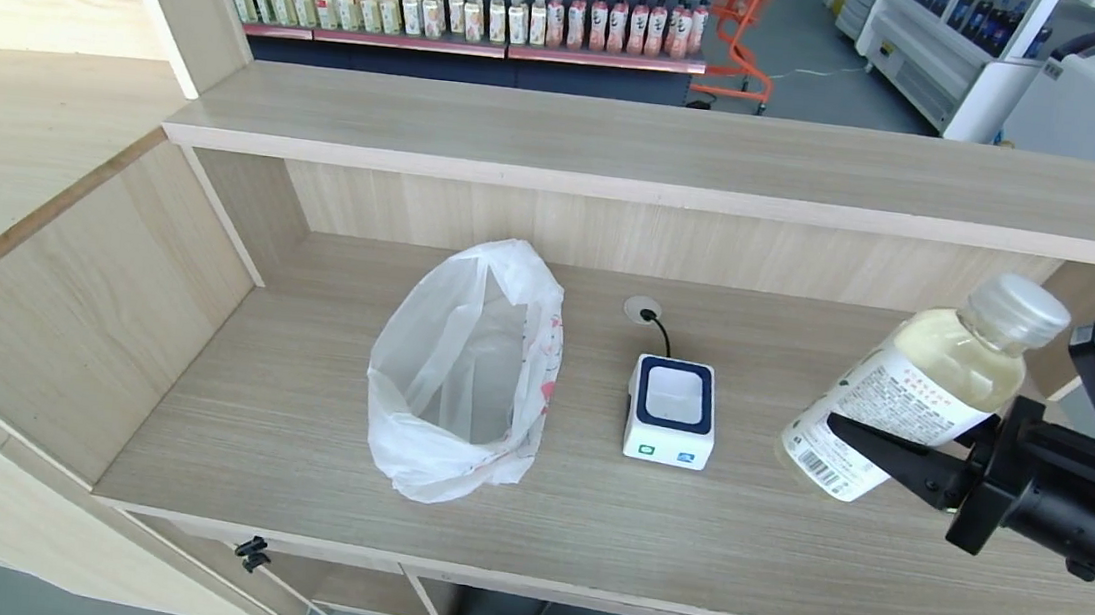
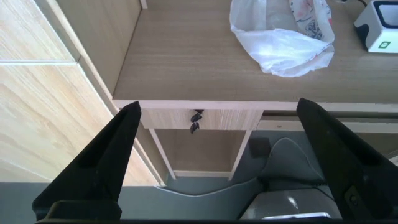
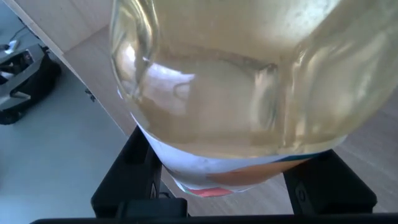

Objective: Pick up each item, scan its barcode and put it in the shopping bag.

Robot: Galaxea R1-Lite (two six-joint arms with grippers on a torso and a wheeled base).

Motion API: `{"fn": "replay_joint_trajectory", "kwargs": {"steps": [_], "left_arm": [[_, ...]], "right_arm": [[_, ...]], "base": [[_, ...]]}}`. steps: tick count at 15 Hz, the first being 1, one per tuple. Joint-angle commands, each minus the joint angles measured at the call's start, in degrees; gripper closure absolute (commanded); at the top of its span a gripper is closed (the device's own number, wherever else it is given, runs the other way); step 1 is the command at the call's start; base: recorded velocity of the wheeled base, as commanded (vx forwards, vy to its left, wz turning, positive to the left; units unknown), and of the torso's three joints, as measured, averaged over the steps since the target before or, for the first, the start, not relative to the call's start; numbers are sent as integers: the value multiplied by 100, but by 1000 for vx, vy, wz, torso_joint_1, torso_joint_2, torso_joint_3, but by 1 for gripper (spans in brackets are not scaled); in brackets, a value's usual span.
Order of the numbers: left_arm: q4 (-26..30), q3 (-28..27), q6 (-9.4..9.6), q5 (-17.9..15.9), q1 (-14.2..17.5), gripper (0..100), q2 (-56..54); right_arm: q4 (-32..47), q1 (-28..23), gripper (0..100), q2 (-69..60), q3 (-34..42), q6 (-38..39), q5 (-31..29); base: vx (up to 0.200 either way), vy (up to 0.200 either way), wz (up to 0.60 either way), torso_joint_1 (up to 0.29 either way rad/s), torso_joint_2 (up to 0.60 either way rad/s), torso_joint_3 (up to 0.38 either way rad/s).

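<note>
A clear bottle [image 1: 911, 388] of pale yellow drink with a white label hangs tilted above the counter's right side, its silver cap up and away and its barcode near the low end. My right gripper [image 1: 863, 423] is shut on it around the label; in the right wrist view the bottle [image 3: 249, 93] sits between the black fingers [image 3: 130, 180]. The white scanner [image 1: 670, 410] with a dark blue frame lies mid-counter, left of the bottle. Farther left, the white plastic shopping bag [image 1: 461, 370] stands open. My left gripper [image 2: 217, 155] is open and holds nothing, in front of and above the counter's front edge.
The wooden counter [image 1: 293, 444] has a side wall on the left and a raised ledge [image 1: 682, 160] behind. A black cable runs from the scanner to a grommet [image 1: 643, 309]. Drawer handles [image 1: 251, 552] hang under the front edge. Bare counter lies in front of the scanner.
</note>
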Motion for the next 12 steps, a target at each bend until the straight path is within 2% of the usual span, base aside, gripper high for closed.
{"fn": "replay_joint_trajectory", "kwargs": {"steps": [1,5,7,12], "left_arm": [[0,-1,-1,2,-6,0,6],[0,-1,-1,2,-6,0,6],[0,-1,-1,2,-6,0,6],[0,7,-1,2,-6,0,6]], "right_arm": [[-2,0,100,9,-12,5,16],[297,18,100,62,-276,462,16],[464,9,100,246,-601,480,16],[525,9,100,404,-812,489,16]], "base": [[-200,200,0,27,17,-2],[-200,200,0,-4,0,2],[0,200,0,2,5,0],[0,0,0,0,0,0]]}}
